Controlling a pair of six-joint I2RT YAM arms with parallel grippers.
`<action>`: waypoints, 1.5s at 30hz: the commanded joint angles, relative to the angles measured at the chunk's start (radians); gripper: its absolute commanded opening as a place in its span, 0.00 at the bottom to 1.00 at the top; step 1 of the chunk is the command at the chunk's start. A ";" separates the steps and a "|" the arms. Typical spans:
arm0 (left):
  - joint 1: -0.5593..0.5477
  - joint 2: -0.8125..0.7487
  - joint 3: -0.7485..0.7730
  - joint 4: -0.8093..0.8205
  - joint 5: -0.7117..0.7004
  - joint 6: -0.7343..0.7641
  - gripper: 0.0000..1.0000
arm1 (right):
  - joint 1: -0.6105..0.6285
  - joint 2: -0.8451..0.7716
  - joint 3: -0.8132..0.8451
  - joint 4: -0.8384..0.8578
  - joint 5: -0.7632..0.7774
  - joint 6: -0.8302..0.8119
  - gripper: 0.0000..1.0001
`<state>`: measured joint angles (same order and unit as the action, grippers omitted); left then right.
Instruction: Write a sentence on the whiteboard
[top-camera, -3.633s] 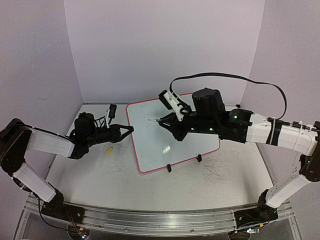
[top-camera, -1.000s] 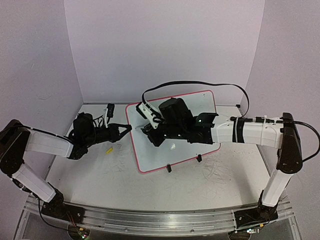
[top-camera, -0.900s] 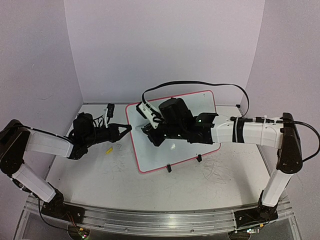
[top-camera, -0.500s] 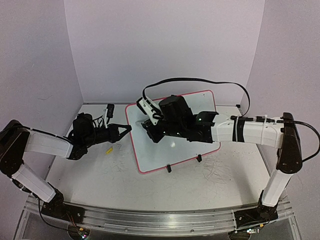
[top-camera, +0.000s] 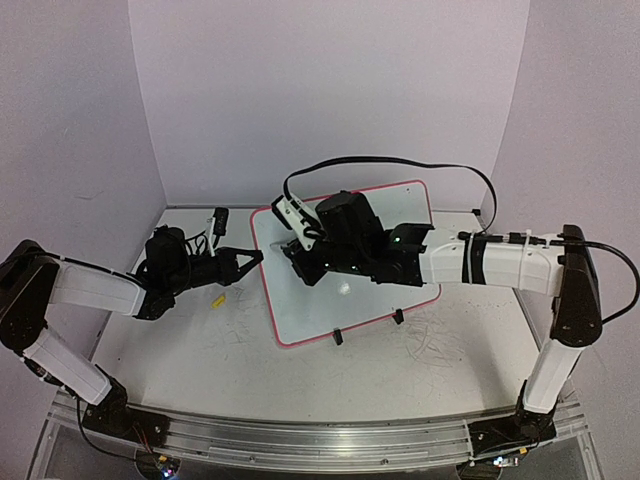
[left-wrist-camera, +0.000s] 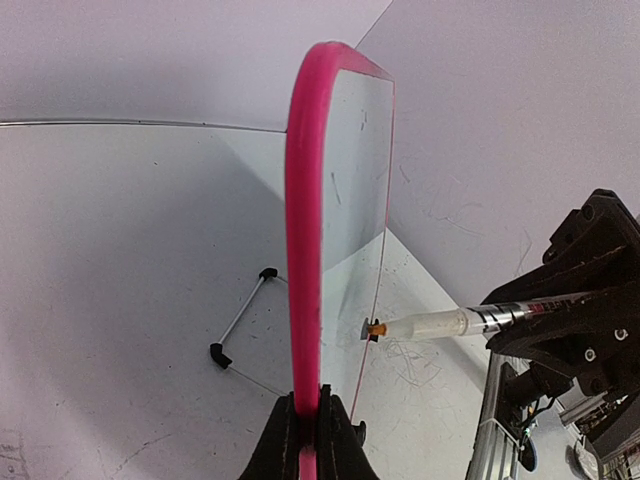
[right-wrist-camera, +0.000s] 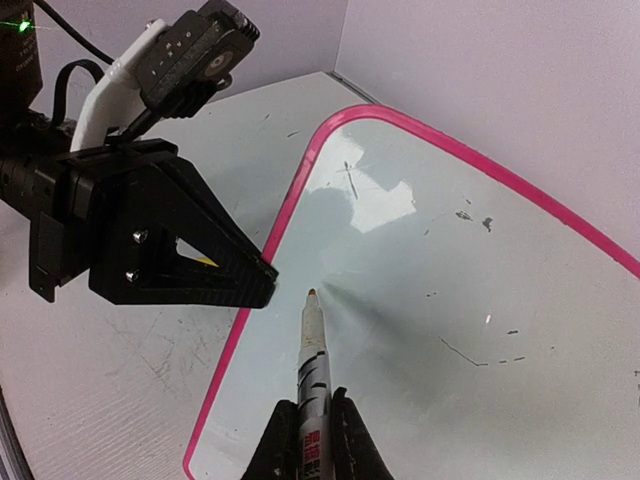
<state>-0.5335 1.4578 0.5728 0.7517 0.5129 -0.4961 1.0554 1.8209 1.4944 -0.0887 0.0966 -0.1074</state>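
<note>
The whiteboard (top-camera: 330, 300), glossy white with a pink rim, leans back on two black clip feet. My left gripper (top-camera: 258, 257) is shut on its left rim (left-wrist-camera: 305, 300); its fingers (right-wrist-camera: 215, 285) show in the right wrist view. My right gripper (top-camera: 300, 262) is shut on a white marker (right-wrist-camera: 312, 375) with an orange tip. The tip (left-wrist-camera: 375, 329) sits at the board surface (right-wrist-camera: 450, 290) near the left edge, upper part. No yellow-green sentence shows on the board, only a few small dark marks.
A small yellow piece (top-camera: 216, 298) lies on the table left of the board. The table (top-camera: 200, 340) bears grey scribble marks. A small white light reflection shows on the board. The right arm's black cable (top-camera: 400, 160) arcs above the board.
My right gripper has swung from the board's middle to its left edge with the marker, then edged slightly up. The left gripper keeps its hold on the rim.
</note>
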 joint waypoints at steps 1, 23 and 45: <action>0.000 -0.022 0.005 0.023 0.009 0.027 0.00 | 0.005 0.001 0.023 0.042 0.009 -0.002 0.00; 0.000 -0.026 0.000 0.022 0.006 0.021 0.00 | 0.009 0.015 0.029 0.044 -0.013 -0.004 0.00; -0.001 -0.031 -0.006 0.022 0.005 0.023 0.00 | 0.016 0.043 0.044 0.047 -0.014 0.014 0.00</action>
<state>-0.5335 1.4576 0.5728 0.7517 0.5125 -0.4965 1.0660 1.8511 1.4880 -0.0677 0.0673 -0.1040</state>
